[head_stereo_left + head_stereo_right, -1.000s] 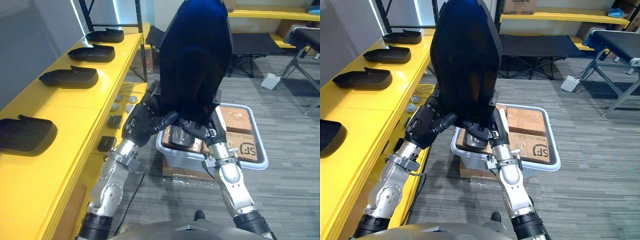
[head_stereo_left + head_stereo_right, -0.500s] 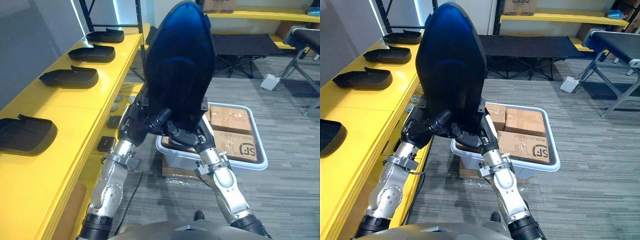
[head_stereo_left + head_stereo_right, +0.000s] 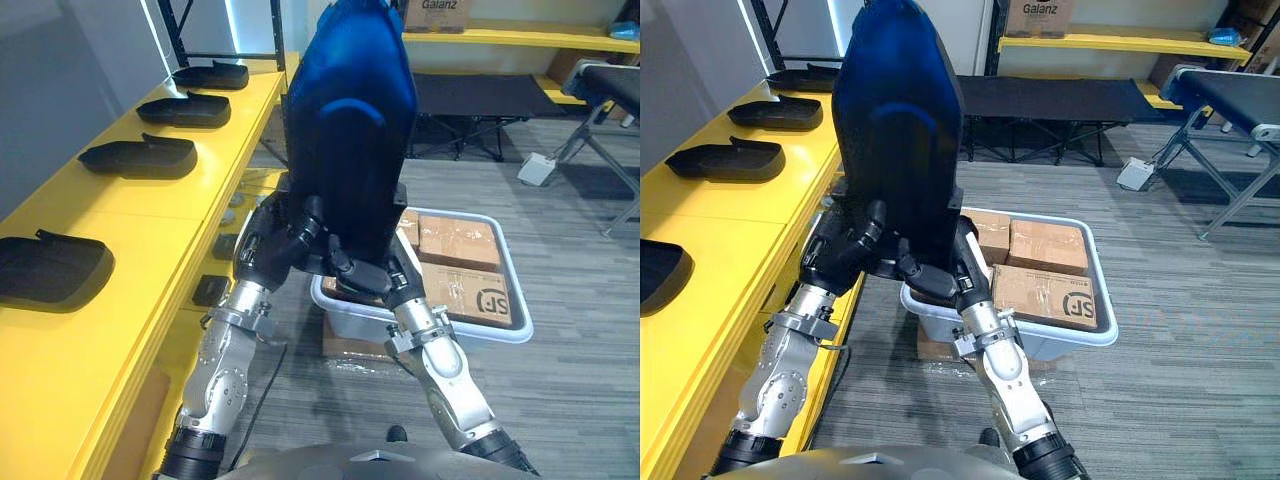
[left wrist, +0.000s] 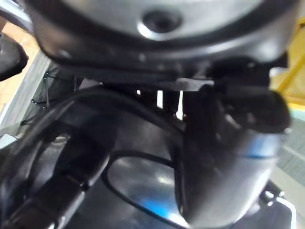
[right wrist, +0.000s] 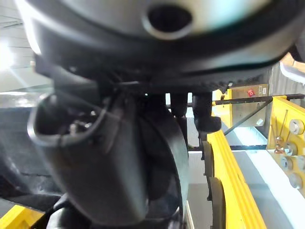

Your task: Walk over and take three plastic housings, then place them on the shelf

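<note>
Plastic housing [image 3: 350, 130], big and dark, stands upright betw. both hands, off the floor, just right of yellow shelf [image 3: 150, 230]. L hand [image 3: 268, 248]: fingers curled round its lower L edge. R hand [image 3: 372, 278]: fingers and thumb curled on lower R edge. Both clamped on it, low down; most of it rises above them. Four more housings [image 3: 140, 157] lie in a row on shelf top. Grey bin [image 3: 505, 332] w/ cardboard boxes [image 3: 458, 245] on floor behind the hands.
</note>
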